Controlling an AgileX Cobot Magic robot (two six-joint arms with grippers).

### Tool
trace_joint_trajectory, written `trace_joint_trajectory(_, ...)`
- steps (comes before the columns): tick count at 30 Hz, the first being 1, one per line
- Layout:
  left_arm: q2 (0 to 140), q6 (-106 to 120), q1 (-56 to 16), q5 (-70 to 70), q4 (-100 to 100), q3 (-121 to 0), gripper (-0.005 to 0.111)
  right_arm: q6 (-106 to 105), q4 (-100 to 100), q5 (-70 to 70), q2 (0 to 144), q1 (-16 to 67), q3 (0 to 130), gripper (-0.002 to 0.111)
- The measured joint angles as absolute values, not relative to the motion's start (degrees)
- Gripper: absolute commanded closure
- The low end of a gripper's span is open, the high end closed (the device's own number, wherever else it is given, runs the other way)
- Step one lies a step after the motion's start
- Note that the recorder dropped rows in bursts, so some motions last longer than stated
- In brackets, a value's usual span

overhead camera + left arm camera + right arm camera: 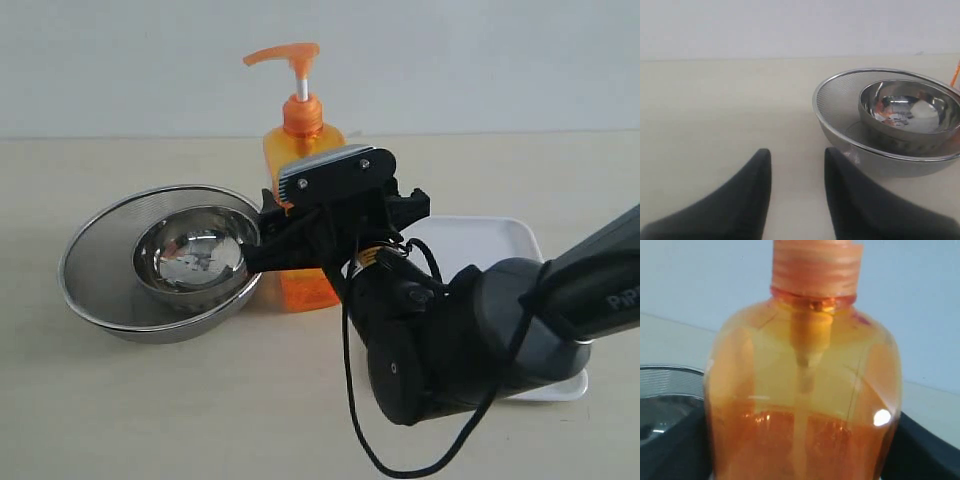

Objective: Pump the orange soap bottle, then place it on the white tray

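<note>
Because the orange soap bottle (298, 140) is tall, smooth and rounded, a squeeze that lands off-centre could twist it or tip it into the steel bowl (195, 250) and the mesh sieve (95, 260) holding that bowl, just beside its base. The bottle stands upright toward the far edge of the surface (150, 410), between the sieve and the white tray (480, 235). The right hand (305, 215) has a finger on each side of the bottle's body. I cannot tell whether they press on it yet. A loose hold could let the bottle slide down when the pump is pushed. The spout points out over the sieve, so the soap would likely land there. The loose black cable (350, 400) under the right arm could catch the tray's rim on the way across. The left hand (797, 160) is partly open, holds nothing, and is low over the surface near the sieve. The surface is pale, matte and wood-toned, with a plain light wall (500, 60) behind it.
</note>
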State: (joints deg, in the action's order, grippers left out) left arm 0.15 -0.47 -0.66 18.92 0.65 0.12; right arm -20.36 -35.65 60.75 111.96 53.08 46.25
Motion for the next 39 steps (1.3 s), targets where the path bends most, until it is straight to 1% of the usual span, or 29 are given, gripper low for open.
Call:
trace_joint_trajectory(2,0.1,-0.5,-0.7,18.9,0.7,0.1,0.073,-20.6,-35.8,60.6,112.0,53.1,46.3,0.065)
trace_joint_trajectory(5,0.1,-0.5,-0.7,18.9,0.7,0.1,0.073,-20.6,-35.9,60.4,112.0,53.1,46.4,0.073)
trace_joint_trajectory(6,0.1,-0.5,-0.7,18.9,0.7,0.1,0.073,-20.6,-35.9,60.4,112.0,53.1,46.4,0.079)
trace_joint_trajectory(12,0.1,-0.5,-0.7,18.9,0.7,0.1,0.073,-22.8,-36.1,59.9,112.0,53.1,46.6,0.096)
trace_joint_trajectory(29,0.1,-0.5,-0.7,18.9,0.7,0.1,0.073,-33.4,-39.5,60.5,112.0,53.2,46.8,0.097)
trace_joint_trajectory(39,0.1,-0.5,-0.7,18.9,0.7,0.1,0.073,-42.2,-43.2,61.9,112.0,58.2,46.8,0.097)
